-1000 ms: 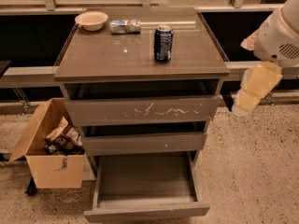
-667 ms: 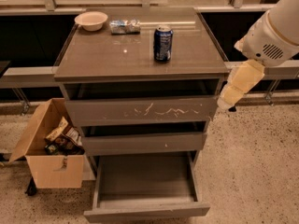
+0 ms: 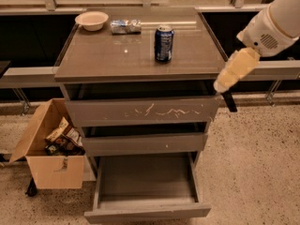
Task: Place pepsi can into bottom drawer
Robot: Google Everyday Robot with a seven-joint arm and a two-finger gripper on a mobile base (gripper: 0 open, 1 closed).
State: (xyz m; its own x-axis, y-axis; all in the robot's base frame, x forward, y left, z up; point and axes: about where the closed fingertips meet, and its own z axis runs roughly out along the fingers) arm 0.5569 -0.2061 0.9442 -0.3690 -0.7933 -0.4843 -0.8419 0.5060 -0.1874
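- The pepsi can (image 3: 164, 43) stands upright on the bench (image 3: 112, 60), right of centre and toward the front. It hasn't budged over the last second, and nothing is touching it.
- Behind it to the left is a crinkly packet (image 3: 125, 26), and further left a small bowl (image 3: 92, 20). Both are well apart from the can, so they shouldn't get in the way of a grab.
- The bottom drawer (image 3: 145, 179) is already pulled right out and looks bare inside, so the drop-off spot is ready. The middle drawer (image 3: 145, 143) and the scratched top drawer (image 3: 140, 111) stick out only a little.
- What's changed is the arm. Over the last second it's swung in from the right.
- The hand (image 3: 228, 101) now hangs just off the bench's front right corner.
- To me that's the approach just starting. It's closer to the can than it was, and higher than the bench surface, but still well off to the side, so it has to reach in.
- The hand isn't holding anything and I don't see it touching anything. I honestly can't tell whether it's open or closed from this angle.
- Off to the left on the floor there's a cardboard box (image 3: 51, 168) with snack bags in it, nowhere near the action.
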